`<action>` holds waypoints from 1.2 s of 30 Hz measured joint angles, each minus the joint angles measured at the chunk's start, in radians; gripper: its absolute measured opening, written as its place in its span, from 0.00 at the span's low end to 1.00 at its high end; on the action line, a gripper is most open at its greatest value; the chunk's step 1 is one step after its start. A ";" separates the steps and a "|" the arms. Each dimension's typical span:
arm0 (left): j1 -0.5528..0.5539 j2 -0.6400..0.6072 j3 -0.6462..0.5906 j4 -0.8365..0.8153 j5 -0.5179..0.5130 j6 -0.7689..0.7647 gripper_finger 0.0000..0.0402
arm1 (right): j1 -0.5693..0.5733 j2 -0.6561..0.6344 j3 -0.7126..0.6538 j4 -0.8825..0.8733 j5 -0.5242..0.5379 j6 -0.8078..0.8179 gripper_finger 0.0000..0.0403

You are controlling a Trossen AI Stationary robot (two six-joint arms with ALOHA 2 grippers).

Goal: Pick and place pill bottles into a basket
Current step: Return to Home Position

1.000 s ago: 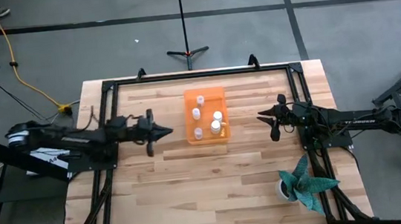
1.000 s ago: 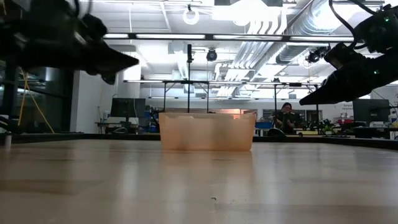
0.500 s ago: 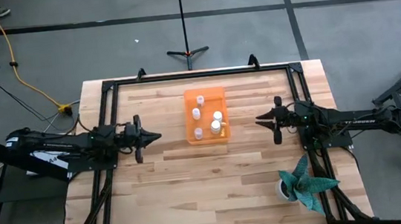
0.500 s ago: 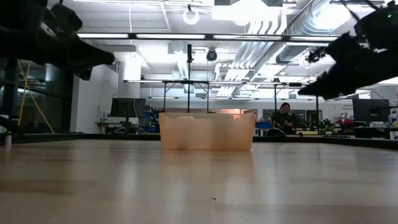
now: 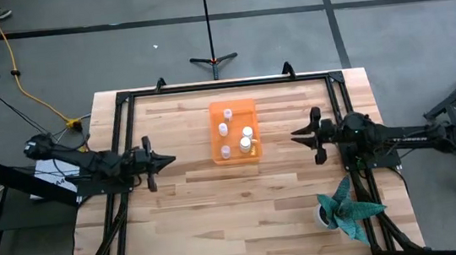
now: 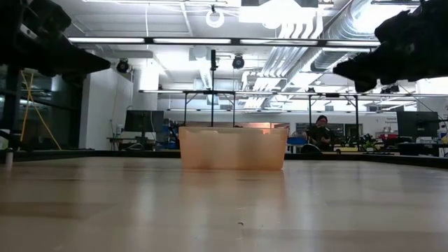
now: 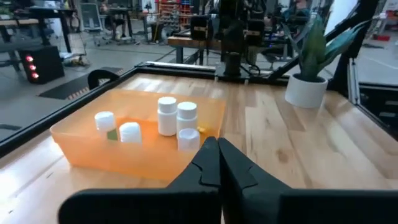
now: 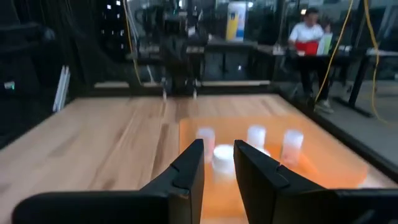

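The translucent orange basket (image 5: 234, 132) stands on the table's far middle and holds several small white-capped pill bottles (image 5: 223, 129). In the left wrist view the bottles (image 7: 166, 115) stand or lie inside the basket (image 7: 87, 146); they also show in the right wrist view (image 8: 292, 142). My left gripper (image 5: 170, 159) hovers left of the basket, shut and empty, its tips together (image 7: 213, 146). My right gripper (image 5: 294, 137) hovers right of the basket, pointing at it, open and empty, with a gap between its fingers (image 8: 217, 152). In the low view both grippers stay well above the table.
A white pot with a teal plant (image 5: 329, 213) stands at the table's near right, beside the right arm's base. A black frame (image 5: 123, 100) runs along the table's edges. People (image 6: 322, 133) show in the room beyond the table.
My left gripper has drawn back from the basket toward the table's left edge. My right gripper has risen and tipped from slanting down to about level, still pointing at the basket. The basket and bottles have kept still.
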 joint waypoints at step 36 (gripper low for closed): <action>-0.044 -0.020 -0.038 0.115 -0.144 0.074 0.06 | 0.000 -0.345 0.001 -0.306 0.114 -0.026 0.19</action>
